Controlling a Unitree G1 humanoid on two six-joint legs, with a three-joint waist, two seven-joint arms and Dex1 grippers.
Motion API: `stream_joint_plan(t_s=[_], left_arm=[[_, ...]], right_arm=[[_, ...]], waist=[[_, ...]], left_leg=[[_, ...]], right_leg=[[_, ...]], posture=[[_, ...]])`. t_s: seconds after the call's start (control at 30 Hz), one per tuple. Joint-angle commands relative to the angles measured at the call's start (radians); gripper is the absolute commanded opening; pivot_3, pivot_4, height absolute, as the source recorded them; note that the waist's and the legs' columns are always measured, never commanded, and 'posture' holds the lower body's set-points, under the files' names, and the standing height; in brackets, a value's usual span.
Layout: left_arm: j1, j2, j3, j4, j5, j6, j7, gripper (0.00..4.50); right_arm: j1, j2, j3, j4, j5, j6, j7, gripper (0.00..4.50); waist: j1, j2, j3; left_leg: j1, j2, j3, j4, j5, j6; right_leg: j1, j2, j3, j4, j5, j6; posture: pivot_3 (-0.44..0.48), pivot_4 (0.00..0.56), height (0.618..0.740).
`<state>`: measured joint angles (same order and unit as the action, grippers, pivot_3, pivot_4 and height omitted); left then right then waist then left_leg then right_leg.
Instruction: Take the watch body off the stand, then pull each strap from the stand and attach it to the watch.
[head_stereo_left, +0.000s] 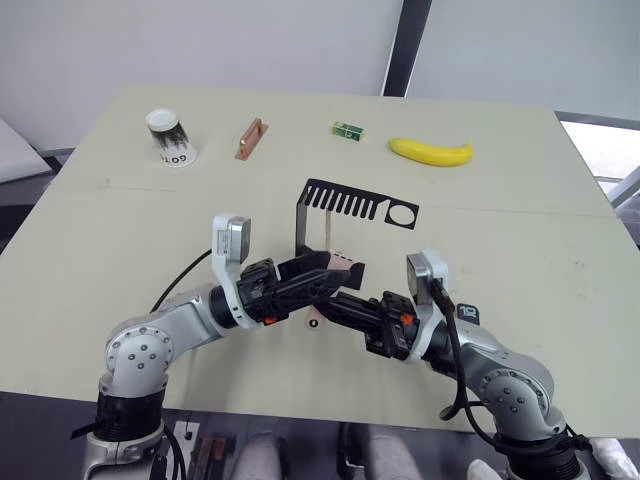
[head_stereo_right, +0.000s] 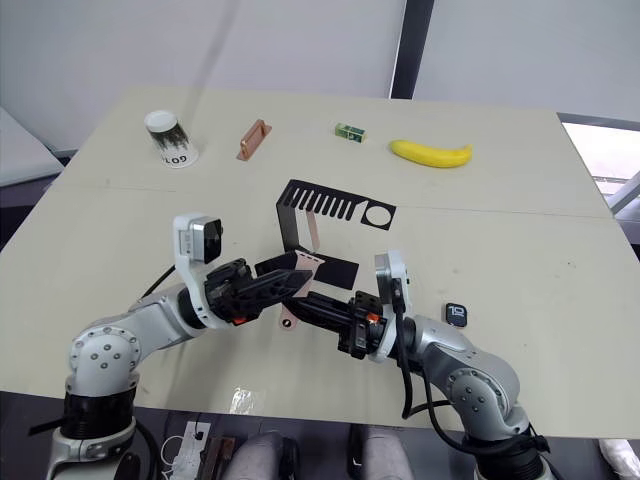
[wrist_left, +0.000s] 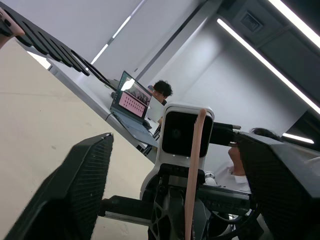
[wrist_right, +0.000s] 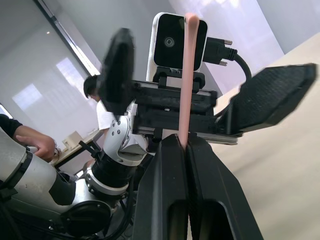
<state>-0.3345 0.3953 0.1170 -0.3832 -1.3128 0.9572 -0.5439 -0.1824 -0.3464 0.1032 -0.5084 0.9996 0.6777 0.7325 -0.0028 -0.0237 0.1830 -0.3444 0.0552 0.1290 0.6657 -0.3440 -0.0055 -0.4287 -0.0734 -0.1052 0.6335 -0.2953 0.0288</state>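
Note:
The black stand sits mid-table, and one pink strap hangs from its slotted top plate. A second pink strap is pinched in my right gripper, which is shut on it just in front of the stand. My left gripper is open, its two fingers standing on either side of that strap without closing on it. The watch body lies flat on the table beside my right forearm, away from both grippers.
Along the far side of the table stand a paper cup, a copper-brown block, a small green box and a banana. People and a laptop are near the table.

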Motion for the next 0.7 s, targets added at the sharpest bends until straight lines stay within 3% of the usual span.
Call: stream_joint_plan(t_s=[0.03,0.7], left_arm=[[0.005,0.006,-0.003,-0.035,-0.036,0.001,-0.006,3.66],[0.008,0.02,-0.018,-0.03,-0.039,-0.005,-0.016,3.66]], right_arm=[[-0.001,-0.006,-0.005,-0.037,0.021,0.004,0.006,0.0],[-0.004,-0.009,-0.012,-0.043,0.033,0.021,0.001,0.0]], waist=[[0.0,0.0,0.0],[0.0,0.0,0.0]], left_leg=[[0.0,0.0,0.0,0.0,0.0,0.0],[0.0,0.0,0.0,0.0,0.0,0.0]], right_leg=[[0.0,0.0,0.0,0.0,0.0,0.0],[0.0,0.0,0.0,0.0,0.0,0.0]], posture=[[0.0,0.15,0.74],[0.0,0.15,0.74]])
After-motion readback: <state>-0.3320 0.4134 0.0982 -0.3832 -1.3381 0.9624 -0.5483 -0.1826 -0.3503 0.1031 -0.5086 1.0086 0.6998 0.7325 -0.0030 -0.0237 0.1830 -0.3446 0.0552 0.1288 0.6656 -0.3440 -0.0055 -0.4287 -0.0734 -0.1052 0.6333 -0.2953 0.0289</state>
